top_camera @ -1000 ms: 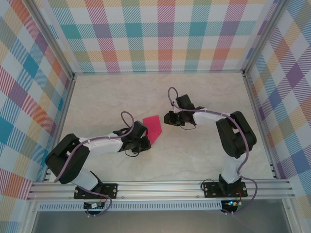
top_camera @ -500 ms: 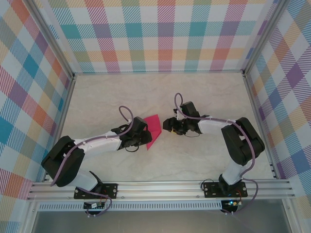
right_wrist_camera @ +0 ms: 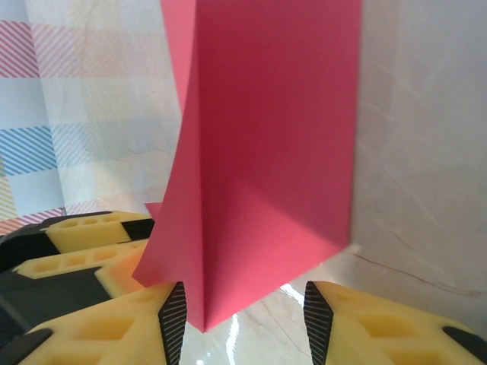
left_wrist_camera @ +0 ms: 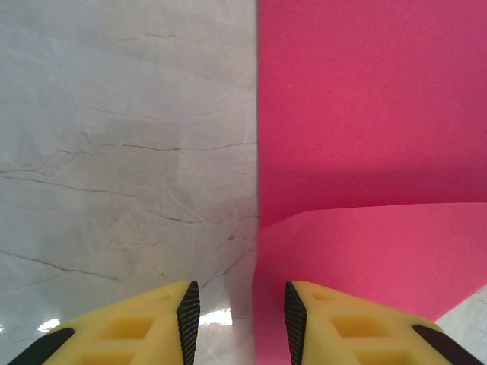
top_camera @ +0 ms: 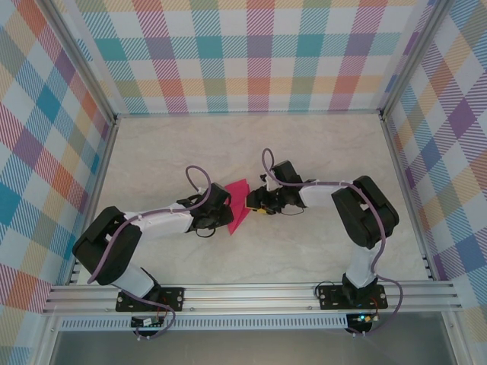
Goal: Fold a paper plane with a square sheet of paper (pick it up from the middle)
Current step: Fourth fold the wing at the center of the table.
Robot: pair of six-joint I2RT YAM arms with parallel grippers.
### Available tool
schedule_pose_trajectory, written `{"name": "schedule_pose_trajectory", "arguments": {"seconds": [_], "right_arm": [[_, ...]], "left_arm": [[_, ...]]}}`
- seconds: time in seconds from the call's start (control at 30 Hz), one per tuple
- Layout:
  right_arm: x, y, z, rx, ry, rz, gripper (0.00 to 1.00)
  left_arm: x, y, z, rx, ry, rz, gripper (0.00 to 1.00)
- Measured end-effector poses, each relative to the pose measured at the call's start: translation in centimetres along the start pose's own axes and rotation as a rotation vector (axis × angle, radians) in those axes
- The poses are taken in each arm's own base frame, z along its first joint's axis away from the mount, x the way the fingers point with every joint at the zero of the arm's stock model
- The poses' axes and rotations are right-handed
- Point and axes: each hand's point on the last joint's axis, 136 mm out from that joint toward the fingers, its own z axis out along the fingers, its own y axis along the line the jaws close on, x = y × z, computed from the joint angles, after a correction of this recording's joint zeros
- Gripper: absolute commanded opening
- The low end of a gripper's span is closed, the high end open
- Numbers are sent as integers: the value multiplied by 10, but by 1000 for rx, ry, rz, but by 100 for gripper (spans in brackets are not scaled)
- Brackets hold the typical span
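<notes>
The square sheet of paper (top_camera: pixel 238 204) is magenta-pink, folded and creased, and lies mid-table between both arms. My left gripper (top_camera: pixel 226 215) reaches its lower left side. In the left wrist view the paper (left_wrist_camera: pixel 365 114) lies flat with a raised flap; the left gripper (left_wrist_camera: pixel 242 323) is open, the sheet's straight edge running between its fingers. In the right wrist view the paper (right_wrist_camera: pixel 266 152) rises in a ridge, its near corner between the fingers of my open right gripper (right_wrist_camera: pixel 243 323), close to the left pad. The right gripper (top_camera: pixel 255 202) is at the sheet's right edge.
The marble tabletop (top_camera: pixel 319 152) is walled by plaid panels on three sides. An aluminium rail (top_camera: pixel 251 293) with both arm bases runs along the near edge. The left gripper's yellow fingers (right_wrist_camera: pixel 91 228) show just beyond the paper in the right wrist view.
Both grippers have opened from a tighter stance. The right gripper has moved left up to the paper's edge. The paper now looks narrower and more raised.
</notes>
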Motion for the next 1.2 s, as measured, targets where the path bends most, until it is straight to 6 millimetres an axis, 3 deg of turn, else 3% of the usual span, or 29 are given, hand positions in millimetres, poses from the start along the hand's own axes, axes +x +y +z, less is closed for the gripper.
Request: {"name": "schedule_pose_trajectory", "arguments": {"seconds": [0.23,0.77,1.2], "right_arm": [[2,7,2,-25,9,-18,48],[1,12,4,-76,-28,-59,65],[2,22,-2,-119,-68,-93,64]], "left_arm": [[-1,-1,4,4,-1,-3,37],[0,-3,10,7,20,-1,37],[0,-3,11,-4,31,1,37]]}}
